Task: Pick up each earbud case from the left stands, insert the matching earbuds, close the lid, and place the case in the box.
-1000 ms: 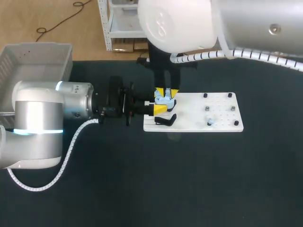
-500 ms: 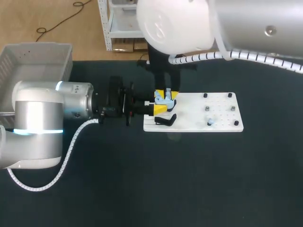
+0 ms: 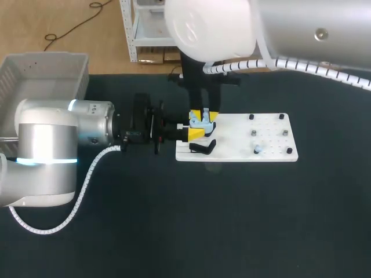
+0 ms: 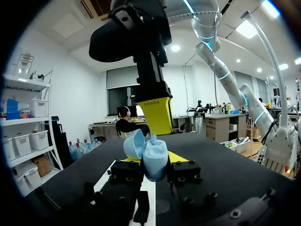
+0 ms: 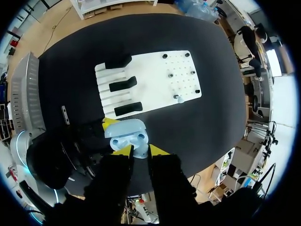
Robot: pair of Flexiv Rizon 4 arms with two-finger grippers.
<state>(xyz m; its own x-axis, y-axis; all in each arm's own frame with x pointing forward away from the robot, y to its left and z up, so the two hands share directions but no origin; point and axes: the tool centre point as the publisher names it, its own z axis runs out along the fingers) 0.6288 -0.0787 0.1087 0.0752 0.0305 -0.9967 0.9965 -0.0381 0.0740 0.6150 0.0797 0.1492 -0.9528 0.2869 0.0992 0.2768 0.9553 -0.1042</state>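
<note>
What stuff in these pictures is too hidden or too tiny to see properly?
Head view: the right gripper covers part of the case.
Left wrist view: the case hides most of the left gripper's yellow tips.
Right wrist view: the earbud is mostly hidden between the right gripper's fingers.
Head view: the small piece on the white board is too tiny to name.

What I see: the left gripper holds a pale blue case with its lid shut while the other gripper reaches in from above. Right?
Not shut: the right wrist view shows the case with its lid open. The left gripper does hold it, the right gripper above.
</note>
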